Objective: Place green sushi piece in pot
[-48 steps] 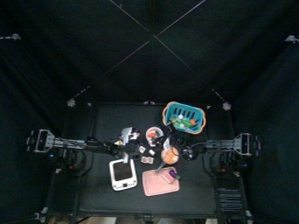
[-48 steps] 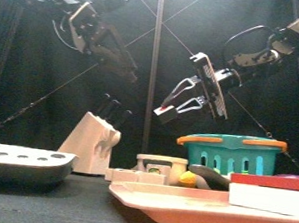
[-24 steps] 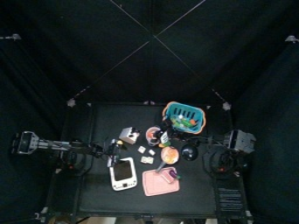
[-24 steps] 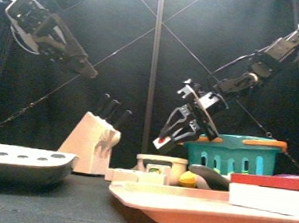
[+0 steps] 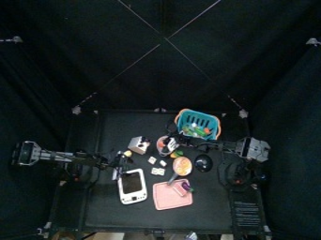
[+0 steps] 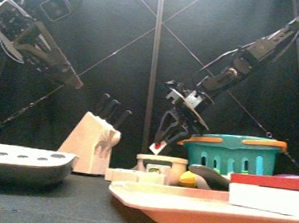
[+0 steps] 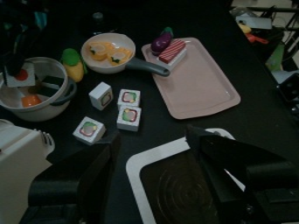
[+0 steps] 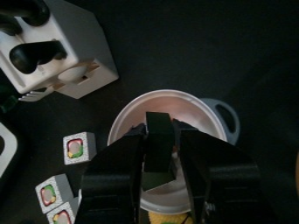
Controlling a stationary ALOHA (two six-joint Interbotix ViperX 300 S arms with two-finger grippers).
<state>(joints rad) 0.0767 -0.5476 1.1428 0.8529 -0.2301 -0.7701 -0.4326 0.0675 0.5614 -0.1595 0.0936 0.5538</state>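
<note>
The pot [image 8: 176, 118] looked like smooth, pale, faintly glossy plastic; the pink tray [image 7: 201, 79] was matt plastic; the teal basket [image 6: 232, 152] was slatted plastic; the knife block [image 6: 90, 142] looked like pale wood; the tabletop [image 7: 251, 109] was matt black.

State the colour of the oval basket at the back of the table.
Teal. The oval basket shows best in the front view; the top view confirms it.

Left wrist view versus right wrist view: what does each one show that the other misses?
Only the left wrist view shows the pink tray, the white pan and a white device with a dark panel. Only the right wrist view shows the knife block's dark handles, and the right claw over the pot. Both show the pot and the white sushi cubes.
</note>
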